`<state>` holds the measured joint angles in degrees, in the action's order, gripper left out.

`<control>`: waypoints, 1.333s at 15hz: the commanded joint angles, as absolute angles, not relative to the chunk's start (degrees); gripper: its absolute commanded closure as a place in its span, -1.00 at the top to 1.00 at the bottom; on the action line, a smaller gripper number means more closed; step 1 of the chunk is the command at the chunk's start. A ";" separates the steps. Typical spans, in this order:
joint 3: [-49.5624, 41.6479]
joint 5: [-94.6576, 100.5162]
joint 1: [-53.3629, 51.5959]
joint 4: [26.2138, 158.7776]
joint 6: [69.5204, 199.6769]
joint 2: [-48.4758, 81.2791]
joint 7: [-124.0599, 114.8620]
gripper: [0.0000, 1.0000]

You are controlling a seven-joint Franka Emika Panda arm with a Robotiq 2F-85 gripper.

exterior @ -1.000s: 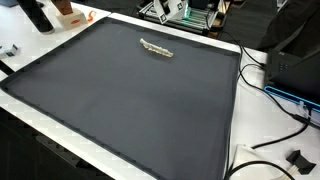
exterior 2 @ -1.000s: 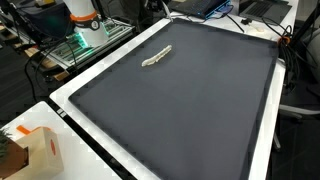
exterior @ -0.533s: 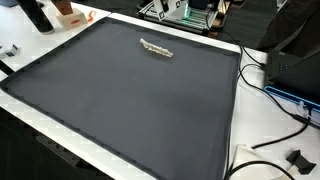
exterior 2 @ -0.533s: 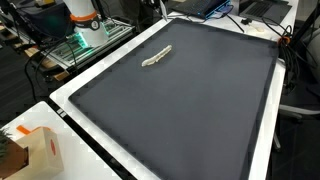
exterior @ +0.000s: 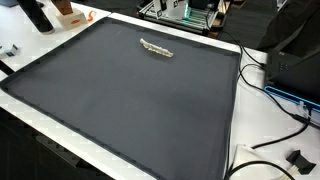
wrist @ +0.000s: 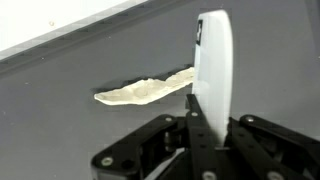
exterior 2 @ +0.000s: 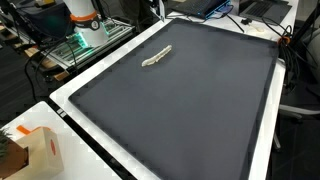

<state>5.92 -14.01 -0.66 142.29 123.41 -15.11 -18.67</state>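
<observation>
- Right now, clamps a white flat piece [wrist: 213, 70] in the gripper [wrist: 205, 138]: jaws drawn nearly together on its lower end, piece standing upright in the wrist view.
- Stands well above a pale strip [wrist: 145, 92]; only looks beside its end in the wrist view.
- Lies flat on the dark mat [exterior: 120, 100], that strip, close to one mat edge and well off the middle in both exterior views [exterior 2: 156, 57].
- Only the tip of the gripper in sight, at the top edge of both exterior views; height over the mat judged from the wrist view only.
- Hold the clamp firm: thin piece, likely to pivot under side load.
- Set the flat face square to the strip and go slow; looks light, probably skids.
- Mind the white table [wrist: 50, 35] border just beyond.
</observation>
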 commanded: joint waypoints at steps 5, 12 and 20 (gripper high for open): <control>5.77 -12.75 -1.45 141.44 121.70 -15.14 -18.97 -0.93; 6.47 -11.19 -0.54 141.00 123.87 -13.33 -23.60 -0.98; 8.29 4.48 0.69 138.78 126.20 -6.94 -47.41 -0.98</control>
<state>7.33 -0.90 -0.02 140.64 127.35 -9.87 -39.13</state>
